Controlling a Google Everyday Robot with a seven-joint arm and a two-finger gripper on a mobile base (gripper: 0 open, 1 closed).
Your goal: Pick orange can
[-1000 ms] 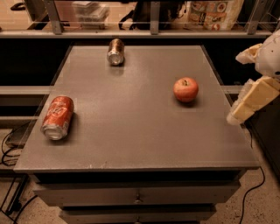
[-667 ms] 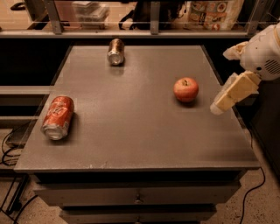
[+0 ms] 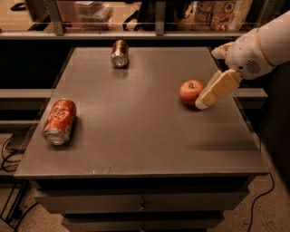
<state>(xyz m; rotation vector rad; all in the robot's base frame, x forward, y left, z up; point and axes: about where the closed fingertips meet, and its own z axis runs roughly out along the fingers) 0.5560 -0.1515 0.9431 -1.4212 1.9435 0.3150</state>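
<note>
The orange can (image 3: 120, 53), dull coppery-brown with a shiny silver end, lies on its side near the far edge of the grey table (image 3: 136, 122). My gripper (image 3: 203, 103) comes in from the right on a white arm. Its cream-coloured fingers hang well above the table, right beside the red apple (image 3: 190, 92). The gripper is well to the right of the orange can and nearer to me, and holds nothing that I can see.
A bright red-orange can (image 3: 59, 121) with white lettering lies on its side near the table's left edge. Behind the table runs a shelf with a rail and packages (image 3: 217, 13). Cables lie on the floor at the left and right.
The arm has moved left and inward over the table, from beyond the right edge to right beside the apple. The cans and the apple have not moved.
</note>
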